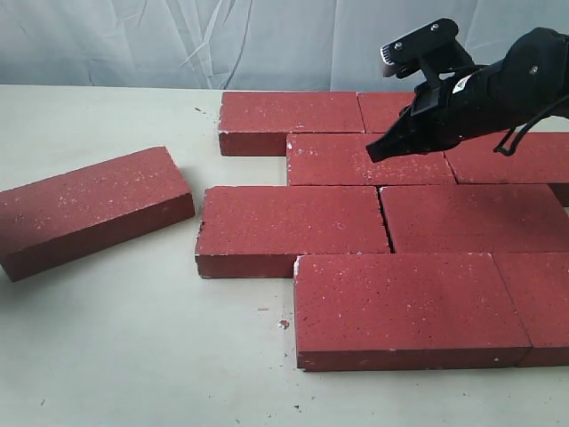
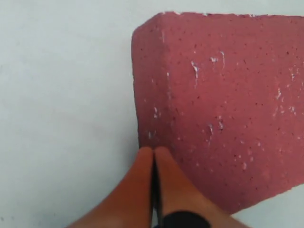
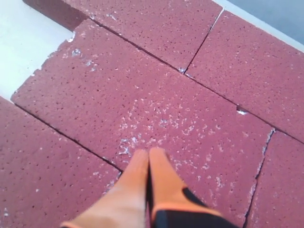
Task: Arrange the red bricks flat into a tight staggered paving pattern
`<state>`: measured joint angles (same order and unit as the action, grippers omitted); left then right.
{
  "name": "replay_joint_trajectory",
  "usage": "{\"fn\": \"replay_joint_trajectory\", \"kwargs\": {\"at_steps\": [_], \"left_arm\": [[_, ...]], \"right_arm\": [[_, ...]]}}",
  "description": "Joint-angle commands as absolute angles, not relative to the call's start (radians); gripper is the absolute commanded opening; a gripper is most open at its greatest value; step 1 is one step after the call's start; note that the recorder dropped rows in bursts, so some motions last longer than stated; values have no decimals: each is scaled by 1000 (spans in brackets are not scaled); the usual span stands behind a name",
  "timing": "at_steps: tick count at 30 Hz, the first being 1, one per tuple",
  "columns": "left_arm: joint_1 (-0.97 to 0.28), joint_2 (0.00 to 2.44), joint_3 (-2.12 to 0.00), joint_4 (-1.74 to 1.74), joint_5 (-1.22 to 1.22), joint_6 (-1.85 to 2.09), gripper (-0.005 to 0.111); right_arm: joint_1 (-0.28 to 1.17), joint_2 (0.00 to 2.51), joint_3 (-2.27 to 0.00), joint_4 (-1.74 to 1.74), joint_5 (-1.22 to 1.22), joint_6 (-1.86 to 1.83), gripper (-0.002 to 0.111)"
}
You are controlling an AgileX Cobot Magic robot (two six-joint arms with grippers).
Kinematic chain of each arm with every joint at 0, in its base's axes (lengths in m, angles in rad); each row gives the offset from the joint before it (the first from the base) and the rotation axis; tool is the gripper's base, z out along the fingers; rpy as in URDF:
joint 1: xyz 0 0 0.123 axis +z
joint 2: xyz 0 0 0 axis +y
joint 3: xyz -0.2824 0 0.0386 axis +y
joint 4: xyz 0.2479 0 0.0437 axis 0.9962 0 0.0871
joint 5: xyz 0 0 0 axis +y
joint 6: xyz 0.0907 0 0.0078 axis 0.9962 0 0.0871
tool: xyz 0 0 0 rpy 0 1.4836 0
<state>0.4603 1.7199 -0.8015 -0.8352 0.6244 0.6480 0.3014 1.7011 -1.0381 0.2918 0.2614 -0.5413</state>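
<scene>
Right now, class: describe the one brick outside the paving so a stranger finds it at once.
Start at the paved block of red bricks on the exterior view's right. Left of it, on the pale table, lies the loose brick. Unlike the rest, it sits slanted and touches no other.

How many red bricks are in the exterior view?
9 red bricks: one loose at left; eight paved in four staggered rows of two; more may hide behind the arm.

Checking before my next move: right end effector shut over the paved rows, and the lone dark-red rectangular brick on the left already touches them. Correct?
No: the exterior view shows the lone dark-red rectangular brick lying apart from the paved rows, table visible between. The right end effector is shut over them.
</scene>
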Motion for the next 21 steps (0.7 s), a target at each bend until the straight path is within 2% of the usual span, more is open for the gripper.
{"fn": "replay_joint_trajectory", "kwargs": {"at_steps": [1,5,7,14,17,21], "left_arm": [[469,1701,-821,-846,533,749,0],[487,1595,-850,-670,380,604,0],[457,1529,-848,-577,302,519,0],[300,1403,-842,-551,217,530,0],[287,1390,-824,-510,237,606,0],[321,1416,-765,-426,198,605,0]], "right_arm": [[359,1703,-1036,339,221,-557,-1],[426,1708,-1053,344,127,-643,-1],[433,1735,-1124,351,143,-643,-1],[420,1966,-1644,353,703,-563,-1],[420,2046,-1768,390,908,-563,-1],[431,2114,-1831,500,899,-586,-1]]}}
